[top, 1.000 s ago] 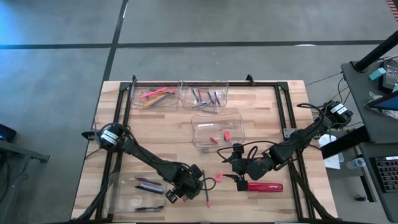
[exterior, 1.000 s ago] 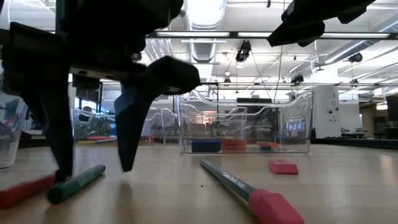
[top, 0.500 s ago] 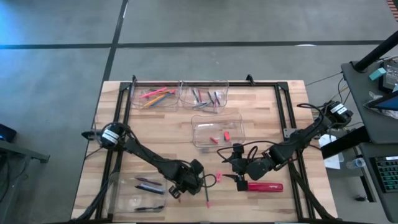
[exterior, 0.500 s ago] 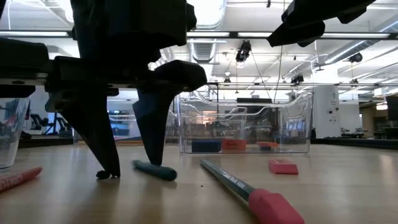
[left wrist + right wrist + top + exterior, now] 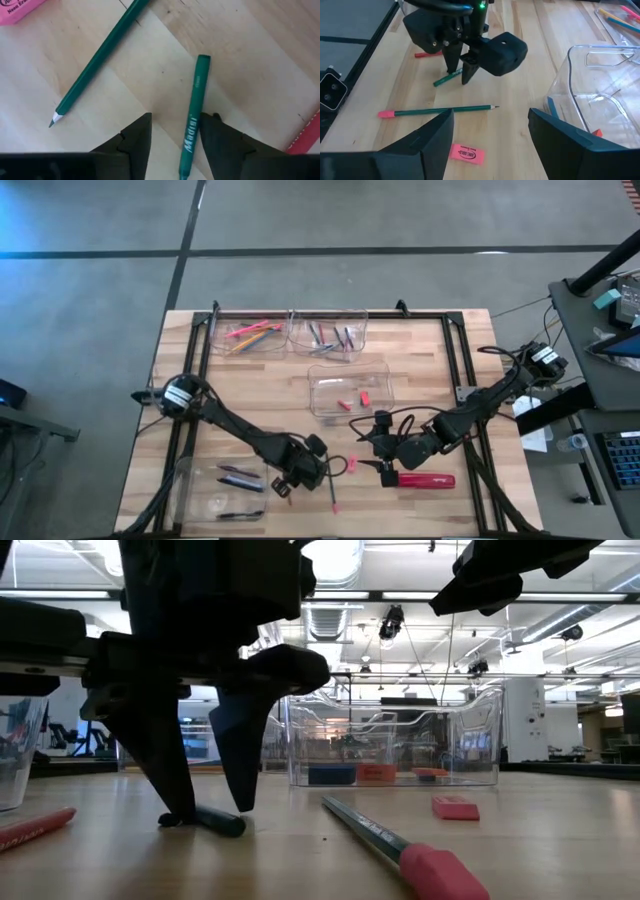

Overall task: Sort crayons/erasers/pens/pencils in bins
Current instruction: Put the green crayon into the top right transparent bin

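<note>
My left gripper (image 5: 290, 480) is open and points down at the table's near middle. Its fingers stand on either side of a green crayon (image 5: 192, 120), which lies flat on the table and also shows in the low view (image 5: 218, 822). A green pencil with a pink end (image 5: 331, 485) lies just right of it. A pink eraser (image 5: 351, 465) lies beyond that. My right gripper (image 5: 490, 150) is open and empty, hovering right of the eraser. A red crayon (image 5: 30, 828) lies left of my left gripper. My left gripper has the green crayon between its two fingers, which come from above and lie across it near one end (image 5: 187, 155). The crayon lies flat on the table, close to one finger (image 5: 220, 142). I cannot tell whether either finger touches it.
Four clear bins stand on the table. One at the far left (image 5: 255, 332) holds pencils, and one beside it (image 5: 330, 335) holds pens. One at the middle (image 5: 348, 390) holds erasers, and one at the near left (image 5: 225, 490) holds pens. A large red oblong object (image 5: 425, 479) lies under my right arm.
My left gripper has gone a little toward the table's far side, staying low over the table. The green crayon has slid toward the right and turned about. It was at one fingertip then and lies between the fingers now.
</note>
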